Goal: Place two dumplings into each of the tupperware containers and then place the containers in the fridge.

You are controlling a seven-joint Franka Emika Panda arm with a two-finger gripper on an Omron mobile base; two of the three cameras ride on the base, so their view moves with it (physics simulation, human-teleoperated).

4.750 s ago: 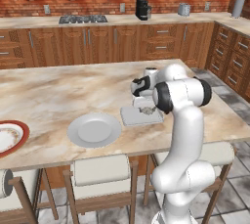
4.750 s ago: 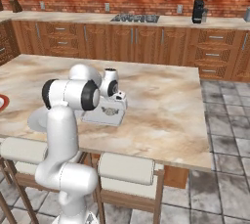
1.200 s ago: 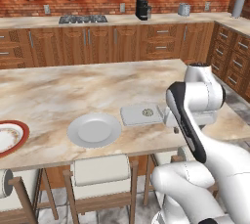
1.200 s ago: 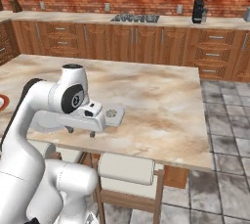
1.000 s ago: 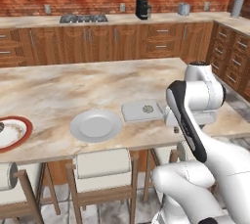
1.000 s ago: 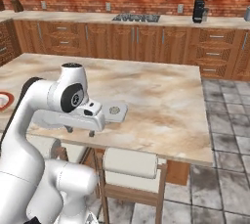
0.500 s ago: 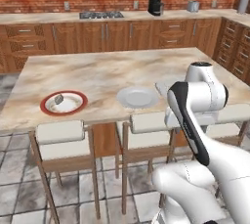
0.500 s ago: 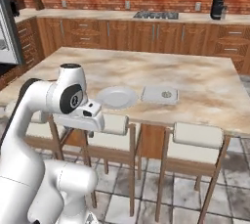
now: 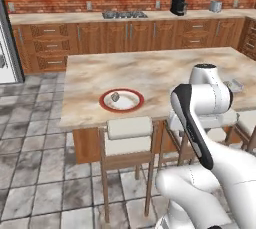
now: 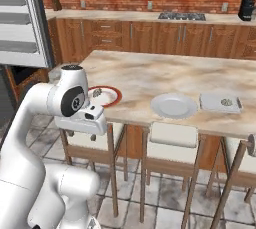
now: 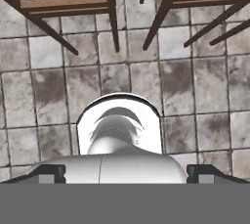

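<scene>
You are between picks, by my reading: the arm is folded low in front of the island (image 10: 150,75), the hand points down at the floor tiles under the stools, and the gripper (image 11: 125,175) carries nothing, its two fingertips standing wide apart at the bottom corners of the hand view.

Take the red plate (image 9: 121,100) as your landmark. One dumpling (image 9: 115,96) lies on it, left of its middle; in the right base view the same dumpling (image 10: 96,92) sits on the red plate (image 10: 105,95) just behind the arm's wrist. Along the island's near edge from the red plate comes the grey plate (image 10: 174,105), which looks bare, and beyond that the pale tray (image 10: 220,102) with a small dark lump in it that I take for a dumpling already placed; I cannot tell whether there is more than one. The fridge (image 10: 22,18) stands open well away from the red plate, off the island's end, its shelves showing.

The teal tray and the other dumplings I cannot place from here.

Your next move, as I judge it, is to raise the hand above the counter edge, bring it over the red plate, and come down on the dumpling with the fingers either side of it. It is small and lumpy, so centre carefully before closing.
</scene>
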